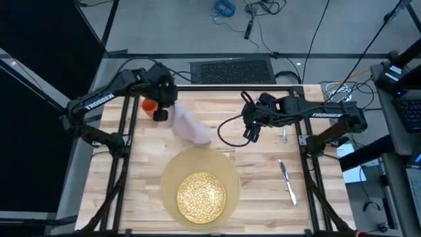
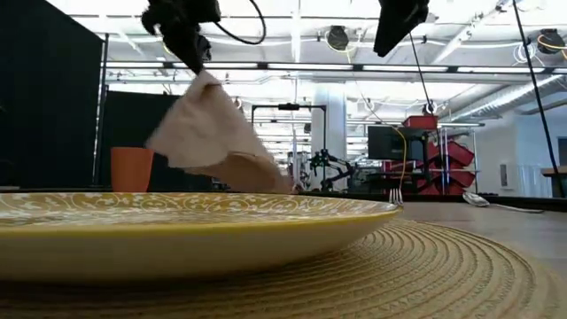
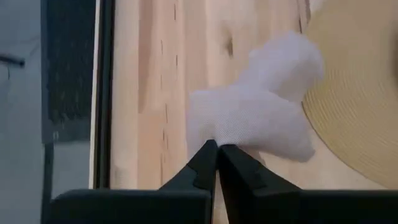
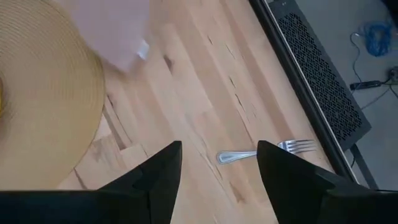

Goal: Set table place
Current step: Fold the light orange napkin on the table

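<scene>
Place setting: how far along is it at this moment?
Done: the plate sits on the mat. In hand: the left gripper is shut on the napkin, lifting one end. Left: fork, knife and cup lie apart from the mat; the right gripper hovers open above the fork.

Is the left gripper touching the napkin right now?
Touching. In the left wrist view the left gripper has its fingers pinched shut on a corner of the napkin, and the low view shows the cloth hanging from it.
</scene>
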Tool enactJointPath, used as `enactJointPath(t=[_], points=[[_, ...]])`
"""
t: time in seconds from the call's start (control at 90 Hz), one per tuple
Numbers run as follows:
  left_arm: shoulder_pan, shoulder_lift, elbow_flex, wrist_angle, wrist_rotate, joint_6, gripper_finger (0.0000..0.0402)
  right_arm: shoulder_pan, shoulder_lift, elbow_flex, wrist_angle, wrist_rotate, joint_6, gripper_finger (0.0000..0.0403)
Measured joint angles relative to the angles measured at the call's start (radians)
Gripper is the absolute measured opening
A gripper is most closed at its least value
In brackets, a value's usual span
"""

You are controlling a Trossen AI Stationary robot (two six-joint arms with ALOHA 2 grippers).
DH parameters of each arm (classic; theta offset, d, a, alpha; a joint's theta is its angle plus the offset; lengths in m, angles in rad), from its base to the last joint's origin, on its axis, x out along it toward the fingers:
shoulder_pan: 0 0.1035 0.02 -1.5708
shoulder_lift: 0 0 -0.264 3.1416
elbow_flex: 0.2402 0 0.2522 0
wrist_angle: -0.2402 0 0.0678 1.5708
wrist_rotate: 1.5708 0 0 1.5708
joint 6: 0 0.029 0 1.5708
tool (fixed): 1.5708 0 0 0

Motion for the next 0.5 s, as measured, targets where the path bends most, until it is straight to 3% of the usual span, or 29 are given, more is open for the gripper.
enactJointPath(t=[0.167, 0.267, 0.5], points=[[-0.020, -0.027, 0.044, -0.127, -0.003, -0.056, 0.0000, -0.019, 0.000, 0.000, 0.004, 0.000, -0.022, 0.0194], [-0.035, -0.021, 0.042, -0.133, 0.064, -0.057, 0.0000, -0.026, 0.000, 0.000, 0.005, -0.001, -0.036, 0.0194], [-0.085, 0.154, 0.041, -0.010, 0.148, -0.010, 0.0000, -0.027, 0.000, 0.000, 0.005, -0.001, -0.038, 0.0194]])
